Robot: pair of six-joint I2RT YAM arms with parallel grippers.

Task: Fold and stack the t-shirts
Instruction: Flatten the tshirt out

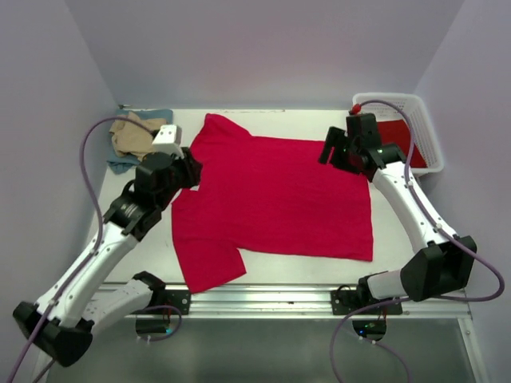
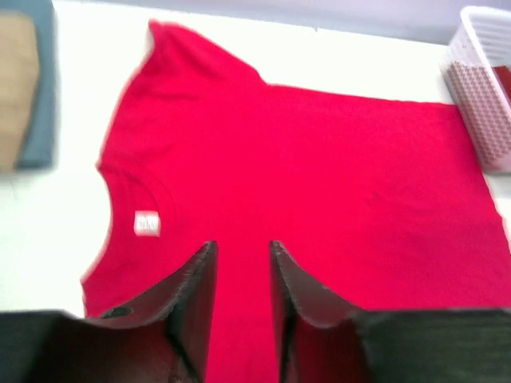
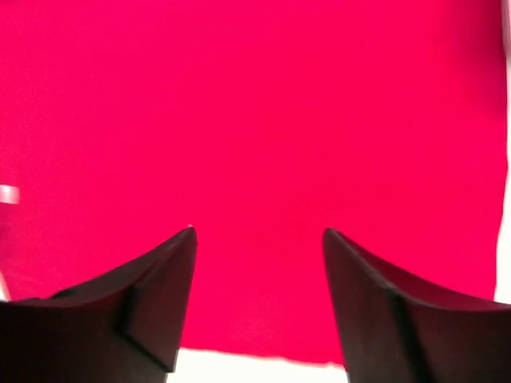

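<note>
Top external view shows the red t-shirt [image 1: 275, 195] spread flat on the surface [image 1: 319, 124], with the tan t-shirt [image 1: 132, 136] bunched at the far-left corner. Left wrist alone shows the white neck tag [image 2: 147, 224]; the left hand [image 2: 242, 246] is narrowly parted and empty. The right hand [image 3: 259, 230] gapes wider, empty.

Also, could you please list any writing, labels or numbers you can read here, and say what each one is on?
Neck tag on the red t-shirt: faint print, too blurred to read.
No other text shows on the tan shirt, the blue-grey shirt or the white basket.
</note>
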